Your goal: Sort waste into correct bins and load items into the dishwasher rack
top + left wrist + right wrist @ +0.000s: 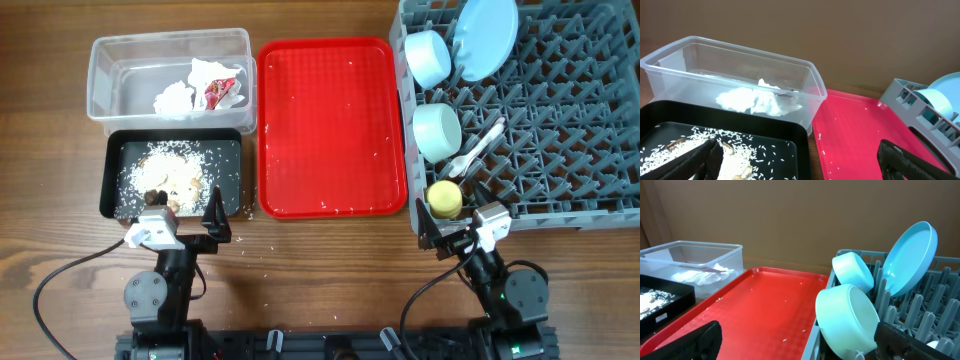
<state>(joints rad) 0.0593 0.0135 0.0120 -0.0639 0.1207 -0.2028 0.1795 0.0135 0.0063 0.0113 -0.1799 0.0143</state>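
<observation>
The clear tub (105, 85) holds crumpled white tissue (173, 99) and the red-and-white wrapper (218, 93). The black tray (110, 180) holds brownish scraps with rice crumbs (170, 175). The grey rack (580, 130) holds the blue plate (487, 35), two blue bowls (428, 57) (437, 130), the yellow cup (445, 198) and white cutlery (478, 148). My left gripper (183, 215) is open and empty at the black tray's near edge. My right gripper (455, 225) is open and empty at the rack's near left corner. The plate (910, 255) and bowls (847, 317) show in the right wrist view.
The flat red tray (330, 125) lies between the bins and the rack, with a few rice grains on it. Loose rice grains are scattered on the wooden table (300, 270) in front of the black tray. Cables run along the table's near edge.
</observation>
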